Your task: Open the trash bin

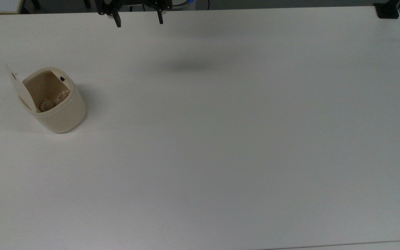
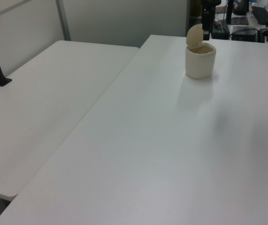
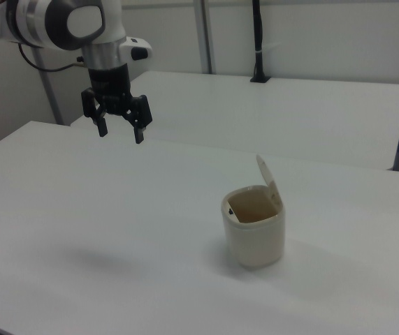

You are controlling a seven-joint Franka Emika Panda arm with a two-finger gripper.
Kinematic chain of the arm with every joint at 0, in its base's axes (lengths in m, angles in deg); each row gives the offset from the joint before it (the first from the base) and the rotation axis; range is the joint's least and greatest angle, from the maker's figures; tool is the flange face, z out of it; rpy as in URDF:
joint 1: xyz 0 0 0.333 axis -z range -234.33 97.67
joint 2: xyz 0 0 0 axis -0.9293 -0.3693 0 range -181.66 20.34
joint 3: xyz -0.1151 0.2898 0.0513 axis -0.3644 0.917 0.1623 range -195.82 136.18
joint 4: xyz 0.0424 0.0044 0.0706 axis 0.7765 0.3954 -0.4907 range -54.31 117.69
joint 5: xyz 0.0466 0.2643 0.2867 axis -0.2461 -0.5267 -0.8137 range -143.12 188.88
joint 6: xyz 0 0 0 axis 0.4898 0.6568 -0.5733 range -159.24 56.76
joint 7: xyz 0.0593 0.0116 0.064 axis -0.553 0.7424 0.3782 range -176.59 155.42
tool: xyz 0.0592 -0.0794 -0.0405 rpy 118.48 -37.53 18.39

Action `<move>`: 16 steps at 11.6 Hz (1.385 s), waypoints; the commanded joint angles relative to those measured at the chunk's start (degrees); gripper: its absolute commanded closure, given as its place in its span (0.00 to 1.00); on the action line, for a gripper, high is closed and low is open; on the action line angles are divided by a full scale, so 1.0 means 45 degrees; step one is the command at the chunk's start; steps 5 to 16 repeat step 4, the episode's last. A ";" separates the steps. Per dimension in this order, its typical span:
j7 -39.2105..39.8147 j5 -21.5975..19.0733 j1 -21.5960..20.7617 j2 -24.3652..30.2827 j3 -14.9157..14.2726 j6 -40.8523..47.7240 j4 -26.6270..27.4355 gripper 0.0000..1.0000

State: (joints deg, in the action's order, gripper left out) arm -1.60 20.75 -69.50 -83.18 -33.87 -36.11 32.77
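Well apart: trash bin (image 1: 59,111), jaws high

We see a cream-beige trash bin (image 1: 59,111) with a lid (image 1: 18,89) of the same pale cream colour, and a small black button (image 1: 62,79) on its rim. Inside, the walls look tan-brown, with some light beige crumpled scraps (image 1: 52,100). The bench (image 1: 221,139) is plain white, without any pattern. The claw (image 3: 121,131) is black, and the arm (image 3: 66,21) above it is white with grey parts.

White table (image 1: 221,139), trash bin (image 1: 61,111) atop.
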 commanded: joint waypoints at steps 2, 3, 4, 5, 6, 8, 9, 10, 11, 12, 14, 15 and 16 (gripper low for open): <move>0.0230 0.0004 -0.0247 0.0228 -0.0076 0.0394 0.0092 0.00; 0.0095 -0.0016 -0.0247 0.0305 -0.0096 0.0434 0.0092 0.00; -0.0293 -0.0035 -0.0228 0.0345 -0.0154 0.0376 0.0092 0.00; -0.0293 -0.0035 -0.0228 0.0345 -0.0154 0.0376 0.0092 0.00; -0.0293 -0.0035 -0.0228 0.0345 -0.0154 0.0376 0.0092 0.00; -0.0293 -0.0035 -0.0228 0.0345 -0.0154 0.0376 0.0092 0.00; -0.0293 -0.0035 -0.0228 0.0345 -0.0154 0.0376 0.0092 0.00; -0.0293 -0.0035 -0.0228 0.0345 -0.0154 0.0376 0.0092 0.00; -0.0293 -0.0035 -0.0228 0.0345 -0.0154 0.0376 0.0092 0.00; -0.0293 -0.0035 -0.0228 0.0345 -0.0154 0.0376 0.0092 0.00; -0.0293 -0.0035 -0.0228 0.0345 -0.0154 0.0376 0.0092 0.00; -0.0293 -0.0035 -0.0228 0.0345 -0.0154 0.0376 0.0092 0.00; -0.0293 -0.0035 -0.0228 0.0345 -0.0154 0.0376 0.0092 0.00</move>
